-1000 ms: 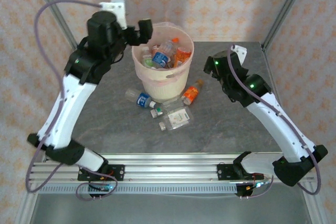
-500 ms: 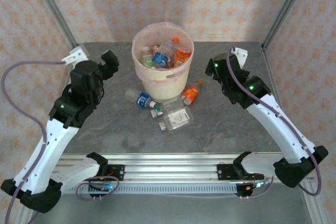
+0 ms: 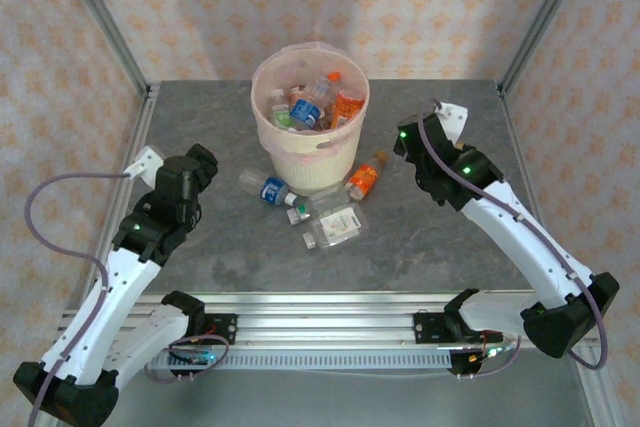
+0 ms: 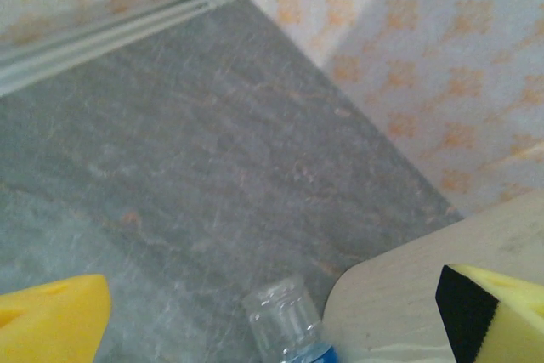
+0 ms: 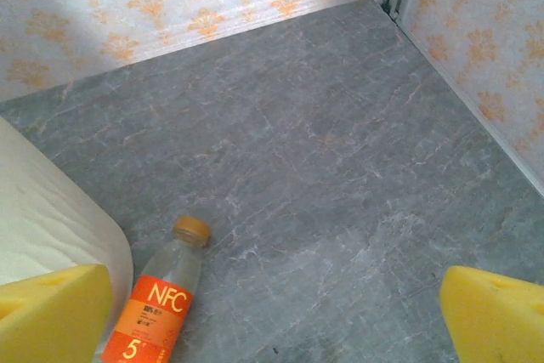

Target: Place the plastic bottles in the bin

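Observation:
The cream bin (image 3: pixel 300 159) stands at the back middle of the table with several plastic bottles (image 3: pixel 312 105) inside. On the table in front of it lie a blue-labelled bottle (image 3: pixel 266 188), an orange NFC bottle (image 3: pixel 365 178) and clear bottles (image 3: pixel 333 223). My left gripper (image 3: pixel 203 160) hangs open left of the bin, its yellow pads wide apart. In the left wrist view the blue-labelled bottle's clear end (image 4: pixel 285 320) lies beside the bin wall (image 4: pixel 399 291). My right gripper (image 3: pixel 404 137) is open right of the bin. The orange bottle (image 5: pixel 157 303) lies to the lower left in the right wrist view.
Patterned walls and metal frame posts (image 3: pixel 100 22) close in the table at the back and sides. An aluminium rail (image 3: pixel 320 322) runs along the near edge. Bare grey tabletop (image 3: pixel 440 237) lies right of the loose bottles.
My left arm has swung from above the bin's left rim down and back to the table's left side. The right arm has shifted only slightly. Both grippers stay open.

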`<state>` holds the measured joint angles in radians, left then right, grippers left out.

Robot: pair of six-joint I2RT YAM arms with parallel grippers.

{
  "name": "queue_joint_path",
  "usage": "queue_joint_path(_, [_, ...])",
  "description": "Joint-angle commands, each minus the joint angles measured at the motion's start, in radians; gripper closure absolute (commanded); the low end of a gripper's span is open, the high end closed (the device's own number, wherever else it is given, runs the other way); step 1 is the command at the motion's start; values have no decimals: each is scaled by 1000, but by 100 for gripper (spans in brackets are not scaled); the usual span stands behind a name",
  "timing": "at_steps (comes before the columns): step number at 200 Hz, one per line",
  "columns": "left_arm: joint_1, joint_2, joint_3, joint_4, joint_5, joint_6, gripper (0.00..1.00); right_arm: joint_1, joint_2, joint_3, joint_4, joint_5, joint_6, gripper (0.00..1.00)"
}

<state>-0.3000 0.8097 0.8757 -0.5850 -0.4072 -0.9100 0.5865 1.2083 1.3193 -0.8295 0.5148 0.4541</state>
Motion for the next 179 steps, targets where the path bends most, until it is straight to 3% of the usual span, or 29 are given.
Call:
queue_joint_path(1, [9, 12, -59, 8, 52, -77, 0, 0, -14, -27, -22, 55, 32, 1])
queue_joint_path(70, [19, 97, -213, 186, 231, -110, 0, -8, -12, -72, -4, 59, 68, 1])
queue_joint_path(142, [40, 356, -162, 330, 401, -103, 0, -17, -6, -91, 5, 50, 85, 1])
queue_joint_path(179, [45, 477, -117, 379, 421, -96, 0, -22, 0, -94, 4, 51, 85, 1])
